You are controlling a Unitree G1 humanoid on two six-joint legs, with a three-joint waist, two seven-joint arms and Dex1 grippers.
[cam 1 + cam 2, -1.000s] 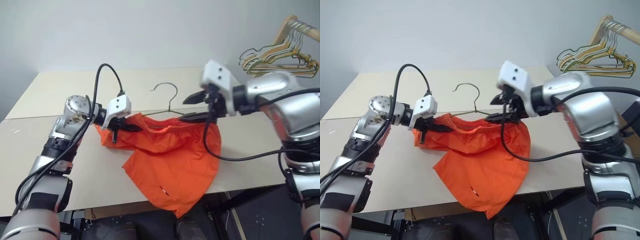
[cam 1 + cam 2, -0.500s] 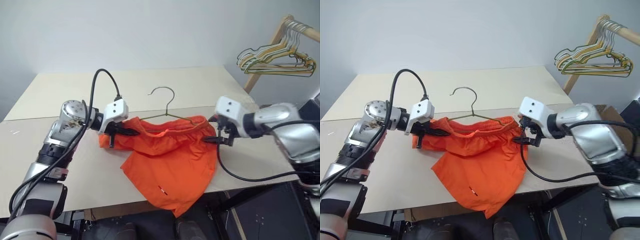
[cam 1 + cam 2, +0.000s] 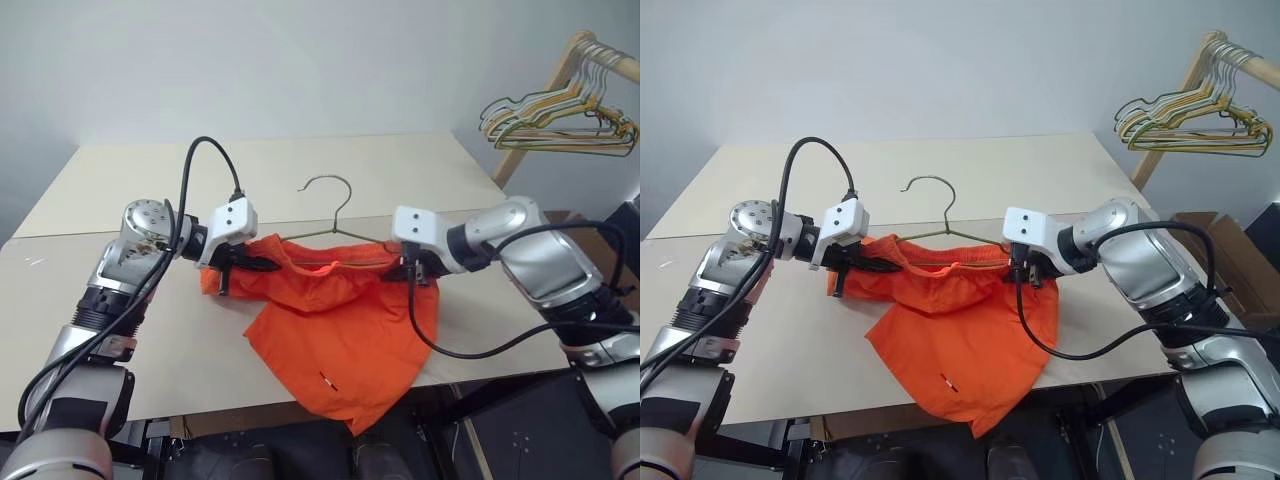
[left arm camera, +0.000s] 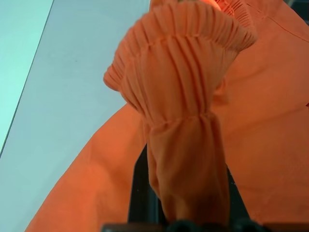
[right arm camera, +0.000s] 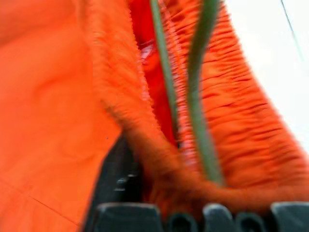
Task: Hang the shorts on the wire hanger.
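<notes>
Here, from my head views: the shorts point(image 3: 335, 320), bright orange, lie on the pale desk point(image 3: 300, 170) with their gathered waistband raised and stretched between my two tools, while one leg droops over the desk's near edge. My left tool point(image 3: 262, 265) is clamped on the waistband's left end; my right tool point(image 3: 405, 270) sits at the waistband's right end, its black fingers pressed into the fabric. The wire hanger point(image 3: 335, 215), thin and grey, stands behind the waistband with its curved hook pointing away from me, and its sloping shoulders run down into the cloth on both sides. A bunch of coloured hangers point(image 3: 560, 110) hangs from a wooden frame point(image 3: 545, 90) at the far right, well apart from the desk's things. My left wrist view adds the grip itself: a bunched fold of waistband rises out between my dark fingers point(image 4: 142, 188), which are closed tight on it, with the desk's surface showing beside the cloth. My right wrist view adds the inside of the opening: two strands of the hanger's wire cross just within the ruffled waistband, and a black finger point(image 5: 116, 183) lies against the fabric, still closing on the waistband edge; whether the wire will also be pinched I cannot tell.
</notes>
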